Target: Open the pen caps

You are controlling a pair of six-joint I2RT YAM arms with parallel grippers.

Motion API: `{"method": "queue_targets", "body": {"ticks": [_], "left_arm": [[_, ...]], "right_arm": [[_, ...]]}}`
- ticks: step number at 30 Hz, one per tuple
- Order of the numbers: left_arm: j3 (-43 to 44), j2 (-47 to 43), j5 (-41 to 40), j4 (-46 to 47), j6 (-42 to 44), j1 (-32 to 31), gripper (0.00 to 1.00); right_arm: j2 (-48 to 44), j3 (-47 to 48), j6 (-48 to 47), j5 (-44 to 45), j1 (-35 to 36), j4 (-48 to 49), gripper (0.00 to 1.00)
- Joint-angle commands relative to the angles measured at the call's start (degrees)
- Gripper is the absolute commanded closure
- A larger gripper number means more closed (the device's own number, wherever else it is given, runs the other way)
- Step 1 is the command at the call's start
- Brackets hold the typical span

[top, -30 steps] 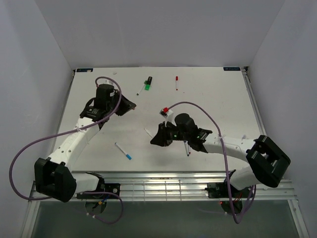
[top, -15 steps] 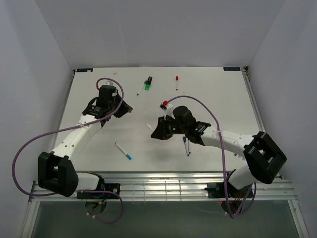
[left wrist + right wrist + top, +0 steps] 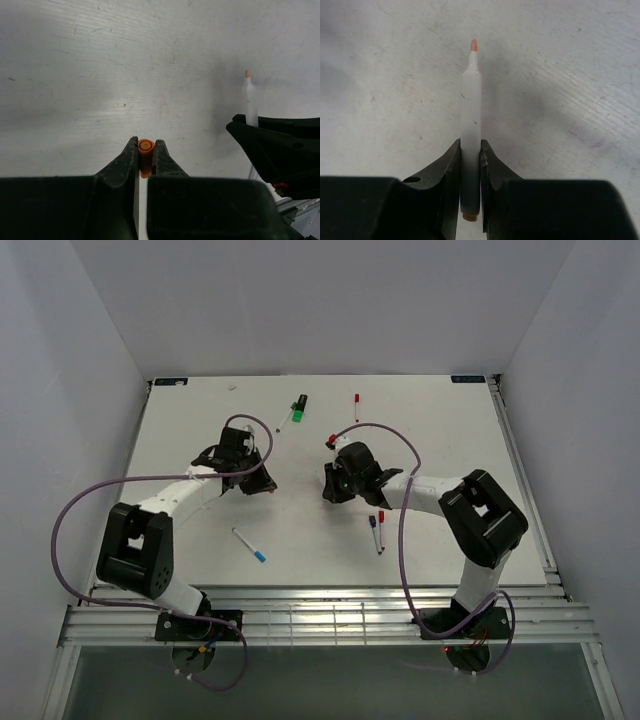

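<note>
My left gripper (image 3: 145, 146) is shut on a small orange pen cap (image 3: 145, 152), held just above the white table. In the top view it (image 3: 266, 484) sits left of centre. My right gripper (image 3: 470, 146) is shut on a thin white pen (image 3: 471, 105) whose bare orange tip points away from the jaws. In the top view it (image 3: 328, 486) faces the left gripper across a short gap. That pen also shows at the right of the left wrist view (image 3: 248, 102), apart from the cap.
A black marker with a green cap (image 3: 298, 408) and a red-tipped pen (image 3: 356, 406) lie at the back. A blue-tipped pen (image 3: 250, 545) lies front left. Two more pens (image 3: 377, 531) lie beside the right arm. Purple cables loop over both arms.
Both grippers have swung in toward the table's centre and now face each other. The white pen is still held in the right gripper. Two pens by the right arm are uncovered.
</note>
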Motion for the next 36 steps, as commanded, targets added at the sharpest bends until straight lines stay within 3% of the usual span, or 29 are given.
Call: {"method": "queue_targets", "body": {"ticks": [1, 13, 17, 23, 32, 36], "left_arm": [[0.03, 2.44, 4.54, 4.11, 2.98, -0.02, 1.0], [4.52, 14.22, 4.45, 3.93, 7.64, -0.02, 1.0], [4.34, 16.24, 2.7, 3.76, 7.99, -0.02, 0.99], [3.47, 15.98, 1.21, 3.41, 6.24, -0.02, 0.92], [2.23, 15.8, -2.49, 0.51, 4.48, -0.02, 0.85], [2.41, 16.33, -4.51, -0.9, 3.86, -0.02, 0.76]], "right_arm": [[1.54, 2.75, -2.84, 5.16, -0.36, 5.97, 0.92], [10.06, 6.27, -2.75, 5.97, -0.62, 8.79, 0.77], [11.29, 6.45, -2.92, 5.53, -0.71, 9.05, 0.64], [11.39, 6.62, -2.49, 4.04, -0.8, 8.53, 0.55], [13.4, 8.99, -2.31, 0.96, -0.89, 5.01, 0.52], [13.93, 10.66, -2.4, 0.78, -1.06, 3.08, 0.52]]}}
